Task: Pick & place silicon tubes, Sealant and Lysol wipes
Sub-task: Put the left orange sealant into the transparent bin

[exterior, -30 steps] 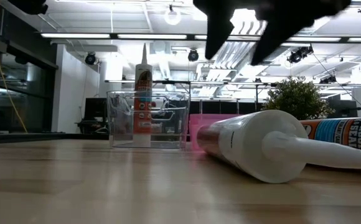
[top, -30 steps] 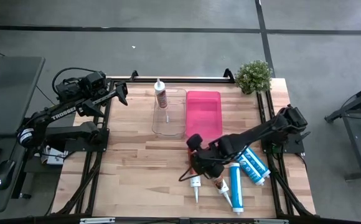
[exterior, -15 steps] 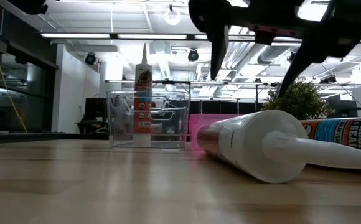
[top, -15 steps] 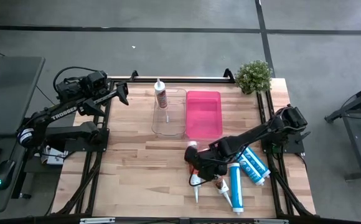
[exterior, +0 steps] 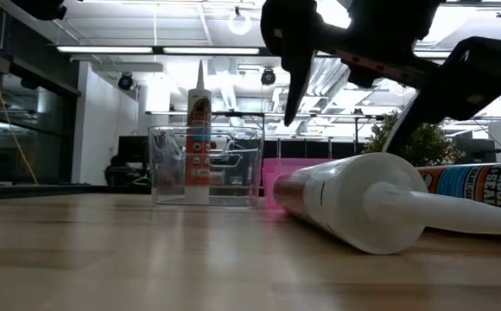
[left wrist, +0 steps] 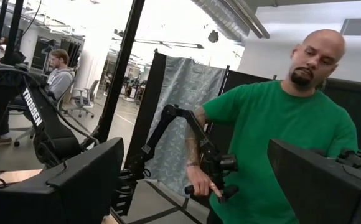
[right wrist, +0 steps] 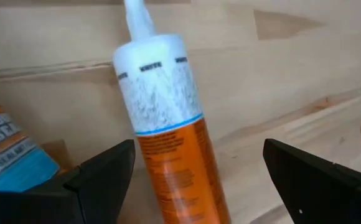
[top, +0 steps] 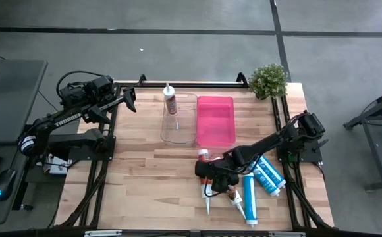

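From above, the right end effector (top: 207, 181) hovers spread over a white-and-orange tube (top: 205, 191) near the bench's (top: 138, 178) front edge, apparently lined up to grasp it; the left end effector (top: 128, 99) waits open at the back-left corner. At bench level, the tube (exterior: 354, 203) lies flat, nozzle forward. The right wrist view shows empty fingers straddling the tube (right wrist: 168, 137), white top, orange label.

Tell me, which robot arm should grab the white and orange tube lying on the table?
The right one, probably. The right gripper hangs open right above the white and orange tube, with a finger on each side. The left gripper waits off the table's far left corner, nowhere near it.
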